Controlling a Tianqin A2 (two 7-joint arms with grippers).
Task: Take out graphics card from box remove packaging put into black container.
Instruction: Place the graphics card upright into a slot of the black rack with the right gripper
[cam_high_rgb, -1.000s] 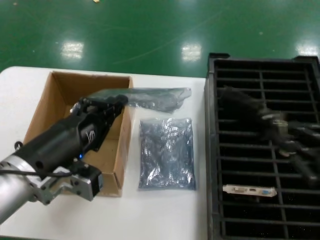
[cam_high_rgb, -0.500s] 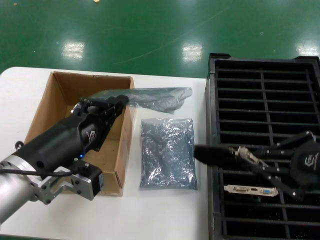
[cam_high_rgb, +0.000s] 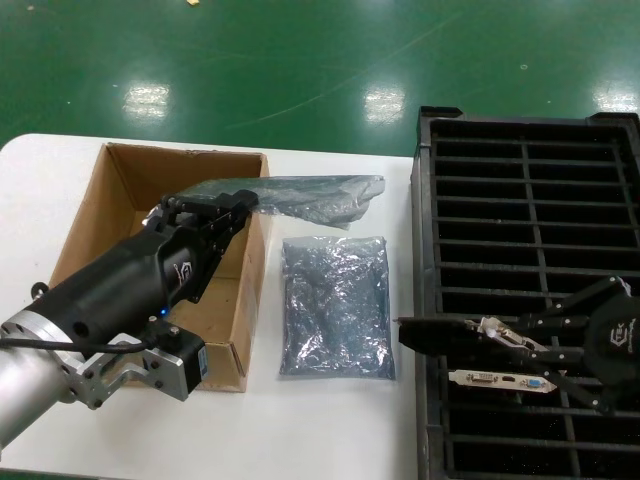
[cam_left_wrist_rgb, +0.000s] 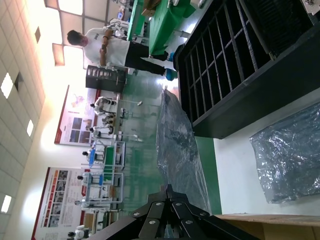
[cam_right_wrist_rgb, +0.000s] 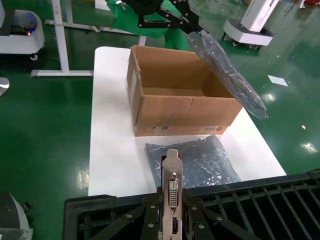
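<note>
Card (cam_high_rgb: 455, 338) is out and bare, pinched in the right gripper (cam_high_rgb: 480, 340) over the container (cam_high_rgb: 425, 250), slotting left to do, while the left gripper (cam_high_rgb: 225, 205) pinches an emptied bag (cam_high_rgb: 310, 198) above the box (cam_high_rgb: 120, 170).

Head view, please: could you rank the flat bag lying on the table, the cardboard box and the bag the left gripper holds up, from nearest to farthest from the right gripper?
Measured from the right gripper, low over the black container:
1. Flat bag, on the table just to its left.
2. Held bag, farther up-left, pinched by the left gripper.
3. Cardboard box, far left.
</note>
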